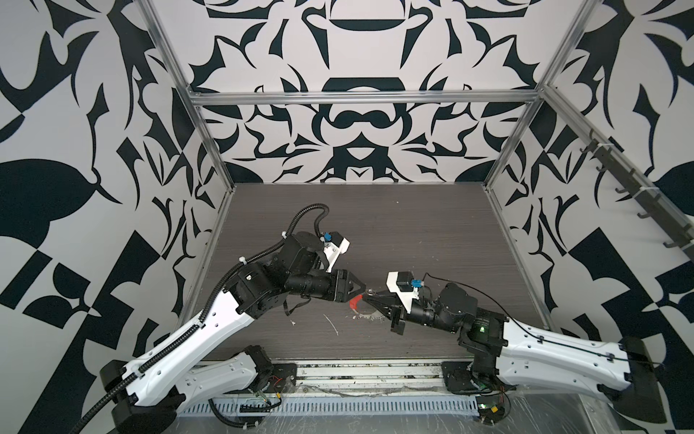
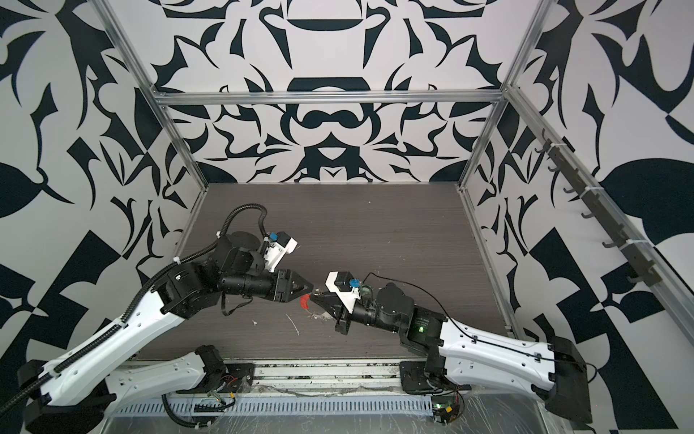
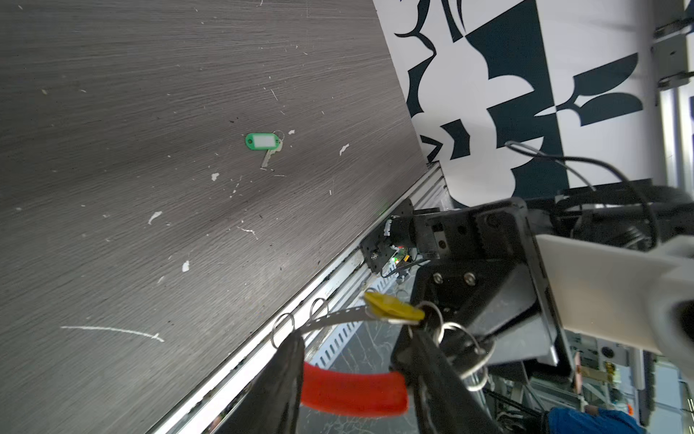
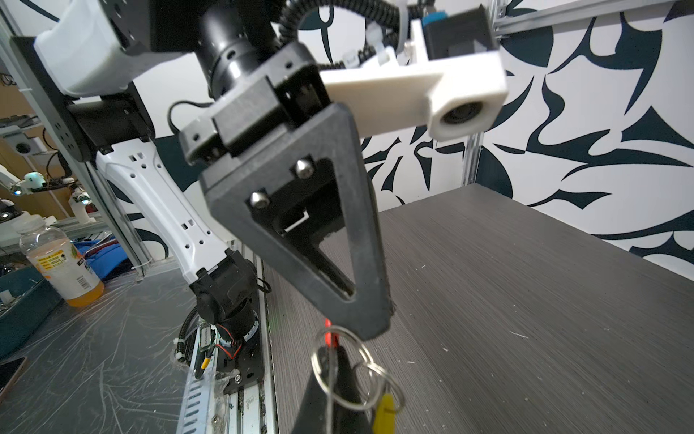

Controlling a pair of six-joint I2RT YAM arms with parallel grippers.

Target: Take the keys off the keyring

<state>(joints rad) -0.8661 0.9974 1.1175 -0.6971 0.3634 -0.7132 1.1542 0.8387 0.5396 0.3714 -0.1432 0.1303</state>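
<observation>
ONE KEY OFF, ONE TO GO: The green-tagged key lies free on the dark wood-grain table, upper middle of the left wrist view and well apart from the ring.

The keyring is held up between the two arms, at lower centre in both top views. The right gripper has its tips pressed together on the ring's thin metal band, at the bottom of the right wrist view. It sits just beside the yellow-tagged key, which hangs there among small split rings.

The left gripper meets it from the left of the top views with its fingers spread. The ring's red plastic section lies across the gap between them, at the bottom of the left wrist view. Whether either pad touches the red cannot be told.

The step in hand appears to be the second key's removal, with the left gripper loose about the ring. The next move likely calls for the left gripper to take the yellow tag or its split ring. It would then work that along the band to wherever the band opens, while the right gripper holds firm. That looks like tight work, since the key sits hard against the right fingertips.
</observation>
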